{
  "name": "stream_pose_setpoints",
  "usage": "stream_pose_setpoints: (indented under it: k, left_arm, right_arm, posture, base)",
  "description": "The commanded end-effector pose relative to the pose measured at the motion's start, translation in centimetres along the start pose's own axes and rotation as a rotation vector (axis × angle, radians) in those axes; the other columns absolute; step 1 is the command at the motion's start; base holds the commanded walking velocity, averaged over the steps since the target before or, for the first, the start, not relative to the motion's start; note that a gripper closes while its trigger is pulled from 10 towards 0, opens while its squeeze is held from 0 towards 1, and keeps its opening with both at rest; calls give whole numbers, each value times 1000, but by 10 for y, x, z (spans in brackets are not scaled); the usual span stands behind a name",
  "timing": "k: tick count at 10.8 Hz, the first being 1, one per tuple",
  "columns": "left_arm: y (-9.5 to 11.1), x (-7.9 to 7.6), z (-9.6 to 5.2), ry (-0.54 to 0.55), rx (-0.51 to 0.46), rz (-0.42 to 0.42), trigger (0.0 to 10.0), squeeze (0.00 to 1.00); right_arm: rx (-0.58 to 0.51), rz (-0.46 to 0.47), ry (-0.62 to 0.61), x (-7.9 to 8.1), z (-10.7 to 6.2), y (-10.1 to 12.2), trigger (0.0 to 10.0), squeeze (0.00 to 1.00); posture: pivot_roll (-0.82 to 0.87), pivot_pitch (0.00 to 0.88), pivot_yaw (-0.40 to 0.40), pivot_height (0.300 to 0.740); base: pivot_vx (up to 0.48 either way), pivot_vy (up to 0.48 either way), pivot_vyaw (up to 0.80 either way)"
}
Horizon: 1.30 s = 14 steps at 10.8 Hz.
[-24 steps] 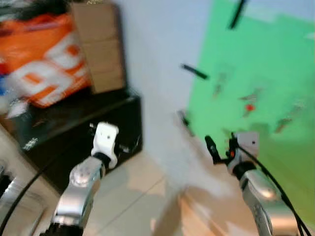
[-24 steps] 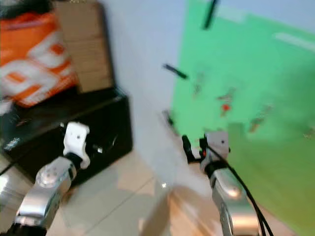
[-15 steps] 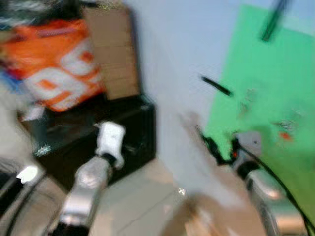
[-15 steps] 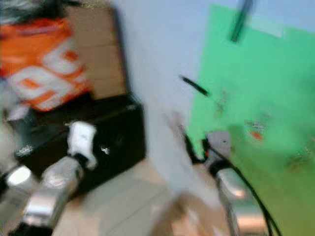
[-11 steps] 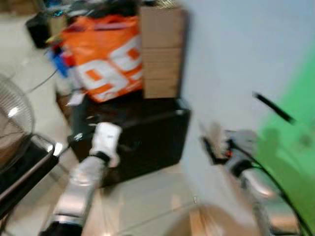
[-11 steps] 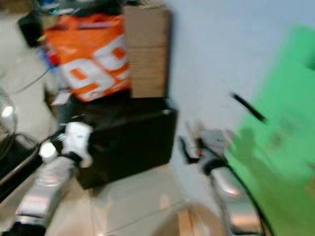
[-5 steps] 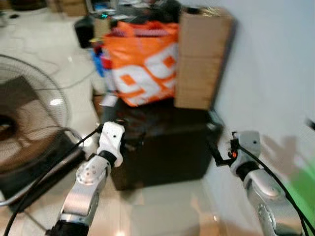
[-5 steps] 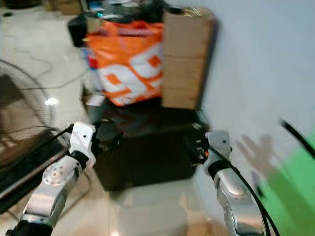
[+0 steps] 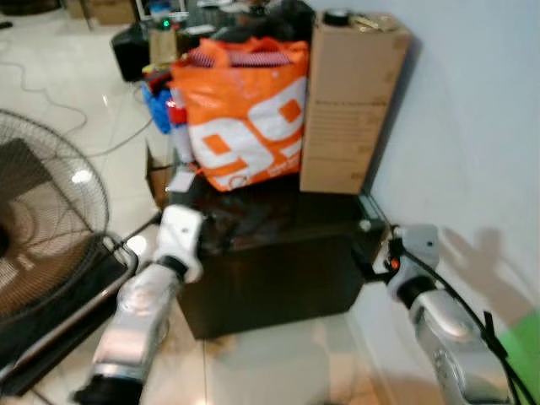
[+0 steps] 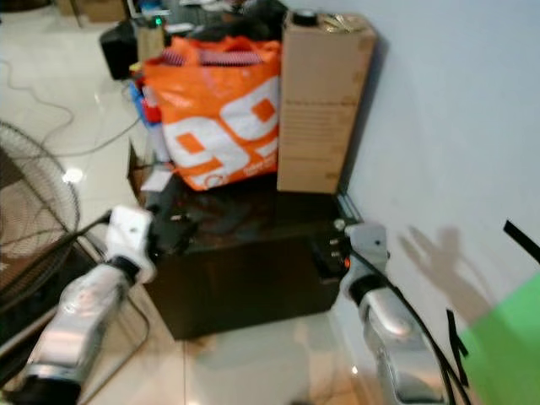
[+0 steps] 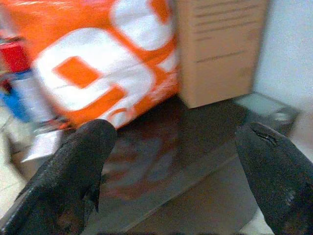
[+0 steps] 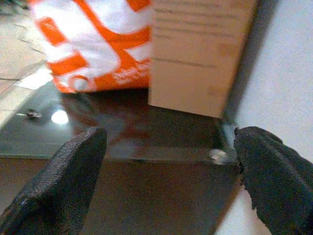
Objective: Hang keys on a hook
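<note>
Nearest, two silver arms are raised ahead of the robot over a pale tiled floor (image 9: pixel 270 363): the left arm (image 9: pixel 139 312) and the right arm (image 9: pixel 443 329).

The left claw (image 11: pixel 173 132) is spread wide and holds nothing. It is level with the front left edge of a low black cabinet. The right claw (image 12: pixel 168 137) is likewise spread wide and empty. It sits just off the cabinet's front right corner, close to the pale wall (image 10: pixel 456 126).

A wire-guard fan (image 9: pixel 42 219) stands on the floor on the robot's left. A corner of green sheet (image 10: pixel 506 346) shows low against the wall on its right.

The cabinet carries a glossy dark surface (image 10: pixel 253 224). A small dark item (image 12: pixel 33 114) lies on its left part beside a bright reflection. It is too small to confirm as the keys, and I cannot place the keys with certainty elsewhere.

At the back of the surface an orange bag (image 9: pixel 245 118) with white print stands on the left. A tall cardboard box (image 9: pixel 350 101) stands just beside it on the right, against the wall, with a round dark cap (image 10: pixel 304 15) on top.

A red can (image 11: pixel 14 56) and blue items are to the left of the bag. Further back the floor holds dark clutter, which is blurred.
</note>
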<state>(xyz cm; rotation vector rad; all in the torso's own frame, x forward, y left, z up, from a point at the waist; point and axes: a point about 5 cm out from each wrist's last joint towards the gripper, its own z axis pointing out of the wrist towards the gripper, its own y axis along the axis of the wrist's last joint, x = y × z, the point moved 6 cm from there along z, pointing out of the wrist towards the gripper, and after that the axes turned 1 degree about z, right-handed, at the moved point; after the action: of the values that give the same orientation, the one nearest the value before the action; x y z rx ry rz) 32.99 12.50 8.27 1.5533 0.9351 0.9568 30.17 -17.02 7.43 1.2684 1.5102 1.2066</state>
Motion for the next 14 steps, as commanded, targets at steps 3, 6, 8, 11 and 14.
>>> stream_pose_setpoints:
  k: [3, 6, 8, 11, 14]
  left_arm:
    - [2, 11, -2, 19, -3, 33, 10000, 0]
    - [1, 10, -2, 18, -3, 33, 10000, 0]
    - [1, 9, -3, 17, -4, 33, 10000, 0]
    - [1, 8, -3, 15, -4, 33, 10000, 0]
    - [0, 7, 0, 19, 0, 33, 10000, 0]
  right_arm:
    - [-23, -10, 1, 2, 1, 5, 10000, 1000]
    - [-22, -24, 34, 5, 1, 4, 10000, 1000]
    - [-19, -40, 63, 9, 1, 4, 10000, 1000]
    - [-16, -44, 75, 10, 1, 3, 10000, 1000]
    - [11, -111, 74, 7, 6, -1, 10000, 1000]
  posture:
    - [-75, 0, 27, 740]
    - [-74, 0, 24, 740]
    - [-72, 0, 22, 740]
    - [-73, 0, 18, 740]
    - [-76, 0, 17, 740]
  base:
    - [371, 0, 0]
    - [371, 0, 0]
    - [371, 0, 800]
    - [371, 0, 800]
    - [240, 0, 533]
